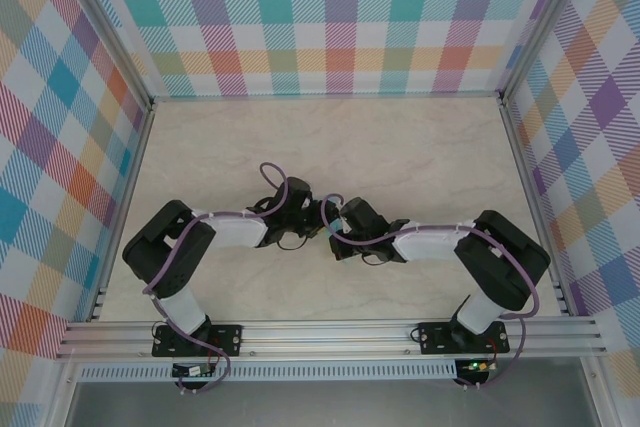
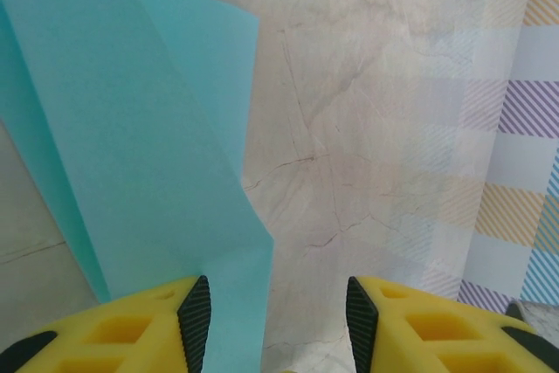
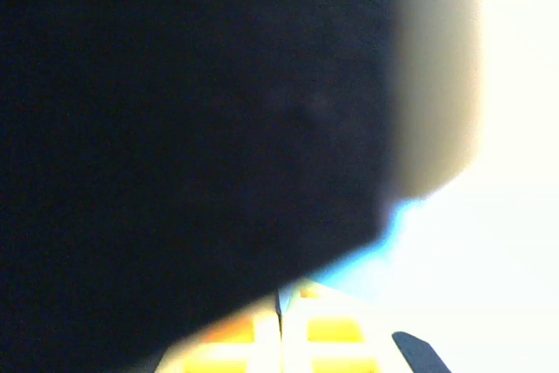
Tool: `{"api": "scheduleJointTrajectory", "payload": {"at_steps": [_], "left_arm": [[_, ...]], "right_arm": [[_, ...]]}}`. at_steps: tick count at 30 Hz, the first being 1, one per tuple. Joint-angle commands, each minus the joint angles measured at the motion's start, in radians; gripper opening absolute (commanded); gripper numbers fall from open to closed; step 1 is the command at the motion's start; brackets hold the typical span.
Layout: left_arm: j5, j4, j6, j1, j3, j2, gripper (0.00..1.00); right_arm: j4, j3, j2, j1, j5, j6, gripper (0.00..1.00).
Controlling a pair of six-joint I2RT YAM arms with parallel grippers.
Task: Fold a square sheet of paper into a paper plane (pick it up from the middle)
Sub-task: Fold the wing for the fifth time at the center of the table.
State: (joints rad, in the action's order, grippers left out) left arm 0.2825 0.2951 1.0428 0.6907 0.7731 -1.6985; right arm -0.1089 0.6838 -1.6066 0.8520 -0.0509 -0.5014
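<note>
Under dark blur (image 3: 175,128), right tool (image 3: 279,316) clenched; left tool (image 2: 275,303) released beside cropped paper (image 2: 148,155)

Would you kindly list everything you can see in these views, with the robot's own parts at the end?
sheet of paper: one, teal, folded, at the left of the left wrist view, its lower end next to the left gripper's left-hand finger.
table: one, beige marbled, under both arms.
walls: three, pastel plaid, around the table.
frame rails: several, silver metal, along the near edge and up the corners.
cables: purple, running along both arms.
left arm: one, black and white, reaching to the table's middle.
right arm: one, black and white, meeting the left one there.
left gripper: one, yellow, open.
right gripper: one, yellow, shut, in a dark, blurred view.
</note>
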Motion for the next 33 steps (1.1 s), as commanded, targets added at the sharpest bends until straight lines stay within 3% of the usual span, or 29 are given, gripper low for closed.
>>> {"api": "scheduleJointTrajectory", "payload": {"at_steps": [1, 18, 33], "left_arm": [[-0.024, -0.011, -0.030, -0.013, -0.022, 0.084, 0.48], [-0.034, -0.033, -0.064, -0.017, -0.114, 0.207, 0.53], [-0.009, 0.000, -0.093, -0.017, -0.155, 0.229, 0.53]], "right_arm": [[-0.056, -0.032, 0.019, -0.027, -0.149, -0.035, 0.04], [-0.224, -0.068, -0.089, -0.145, -0.445, -0.150, 0.05], [-0.277, -0.073, -0.141, -0.187, -0.532, -0.267, 0.06]]}}
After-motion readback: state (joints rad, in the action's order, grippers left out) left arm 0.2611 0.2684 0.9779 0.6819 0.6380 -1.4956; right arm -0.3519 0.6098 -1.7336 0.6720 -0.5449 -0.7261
